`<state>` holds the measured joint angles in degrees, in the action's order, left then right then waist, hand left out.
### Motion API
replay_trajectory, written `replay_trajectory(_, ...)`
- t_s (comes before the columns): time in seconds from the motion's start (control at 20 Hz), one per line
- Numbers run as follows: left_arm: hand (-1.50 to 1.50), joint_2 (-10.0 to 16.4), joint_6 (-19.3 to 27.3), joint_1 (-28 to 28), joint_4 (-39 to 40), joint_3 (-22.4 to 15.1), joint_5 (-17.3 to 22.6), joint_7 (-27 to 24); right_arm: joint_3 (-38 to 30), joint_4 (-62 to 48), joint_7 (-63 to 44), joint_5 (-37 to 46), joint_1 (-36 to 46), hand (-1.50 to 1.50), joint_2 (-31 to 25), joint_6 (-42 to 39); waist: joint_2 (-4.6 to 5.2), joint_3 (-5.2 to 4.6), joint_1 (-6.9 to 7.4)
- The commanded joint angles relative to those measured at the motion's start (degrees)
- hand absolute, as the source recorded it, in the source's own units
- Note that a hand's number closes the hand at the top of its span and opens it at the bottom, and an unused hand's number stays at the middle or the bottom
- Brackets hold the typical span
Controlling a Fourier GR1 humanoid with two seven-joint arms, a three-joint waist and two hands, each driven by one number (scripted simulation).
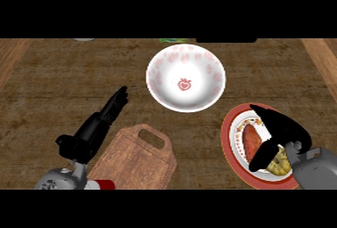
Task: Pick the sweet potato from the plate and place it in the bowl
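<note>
Sweet potato is on the red-rimmed plate, right side of the counter, lying lengthwise on the plate's left half. A yellow bumpy item, probably a corn cob, sits just beside it toward the lower right.

Right hand is over the plate, spread wide: fingers arch past the potato's far end, thumb comes in below its near end. Potato sits in the gap, not clamped as far as I can see. Holding nothing yet.

Left hand is flat, fingers straight, resting over the counter by the wooden cutting board. Not involved.

Bowl is white with a red print, up and left of the plate, close to it but apart. Nothing in it.

Handling, my read:
- Stiff, solid tuber, moderate weight. Won't deform, so no give to help the hold.
- Skin looks smooth and the ends taper, so an end-to-end pinch could squirt out.
- Better to take it across the thick middle, thumb opposite fingers.
- Keep the thumb clear of the yellow item, which crowds the near side.
- Plate rim is low, so a straight lift clears it.
- Not fragile, but lower it into the bowl to avoid tipping the bowl.
</note>
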<state>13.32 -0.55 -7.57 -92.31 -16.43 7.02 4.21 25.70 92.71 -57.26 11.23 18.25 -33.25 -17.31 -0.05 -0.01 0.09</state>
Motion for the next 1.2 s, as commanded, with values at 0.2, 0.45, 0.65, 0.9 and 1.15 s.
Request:
replay_trajectory(0.2,0.0,-3.32,-0.32,-2.04,2.9,0.5,-3.74,-1.14,-2.15,-5.78,0.44,9.09,-0.94,-1.5,3.42,-0.97,0.08,0.01,-0.04)
replay_trajectory(0.45,0.0,-3.19,-3.7,-2.81,6.68,4.56,-2.32,-2.83,-3.89,-2.68,-0.74,10.08,-6.27,-1.5,5.52,-2.95,0.05,-0.01,-0.29)
replay_trajectory(0.65,0.0,-3.99,-2.91,-0.91,-1.17,3.79,-2.89,4.61,-7.73,-6.19,5.07,11.3,-6.7,-1.5,4.47,-5.15,0.0,0.01,-0.08)
replay_trajectory(0.9,0.0,-4.02,-5.94,-0.48,0.5,5.66,-4.75,1.17,-9.65,-13.93,11.25,17.47,-5.33,-1.5,9.43,-3.05,0.05,0.01,0.02)
replay_trajectory(1.15,0.0,-5.57,-5.6,0.13,1.91,5.3,-6.64,-0.14,-9.03,-14.08,18.95,20.84,-6.68,1.5,10.93,0.17,0.07,0.02,0.03)
